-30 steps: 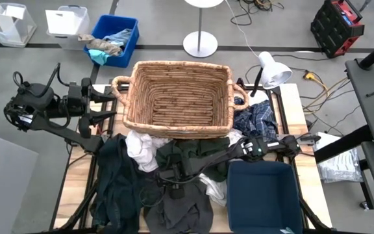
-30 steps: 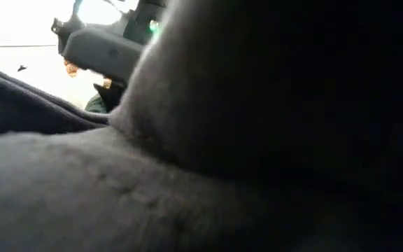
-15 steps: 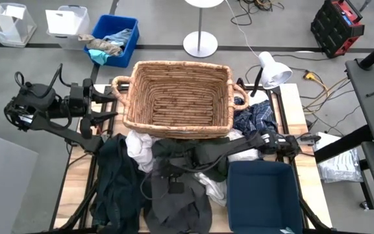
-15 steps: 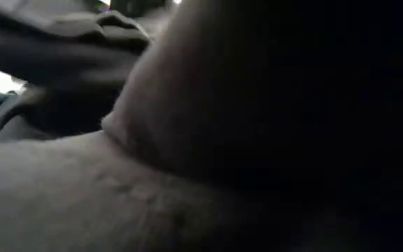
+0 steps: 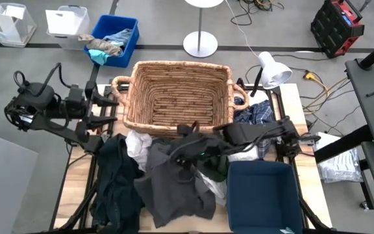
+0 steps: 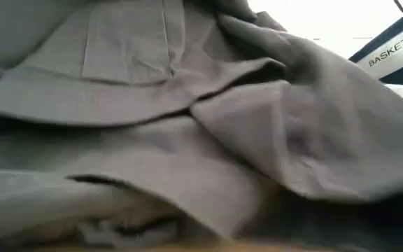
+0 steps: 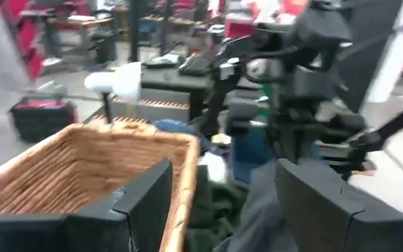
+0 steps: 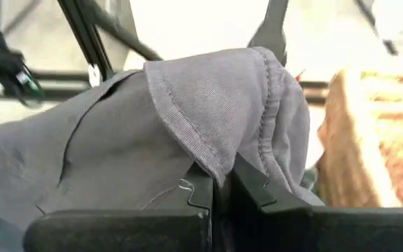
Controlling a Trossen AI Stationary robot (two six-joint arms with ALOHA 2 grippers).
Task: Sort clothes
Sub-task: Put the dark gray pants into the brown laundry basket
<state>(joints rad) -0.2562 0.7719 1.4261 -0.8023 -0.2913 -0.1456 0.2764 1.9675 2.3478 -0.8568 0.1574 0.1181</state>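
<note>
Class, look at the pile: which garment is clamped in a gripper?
The dark grey garment, pinched by the right gripper and hanging from its fingers; the white, green and plaid clothes lie untouched.

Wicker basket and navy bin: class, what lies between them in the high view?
The right gripper, shut on a dark grey garment lifted above the clothes pile, between wicker basket and navy bin.

Grey floor (image 5: pixel 31 188), white lamp (image 5: pixel 273 69), red toolbox (image 5: pixel 337 26).

Wicker basket (image 5: pixel 177 97) interior open, clothes pile (image 5: pixel 158 179) crowding the table's front
</note>
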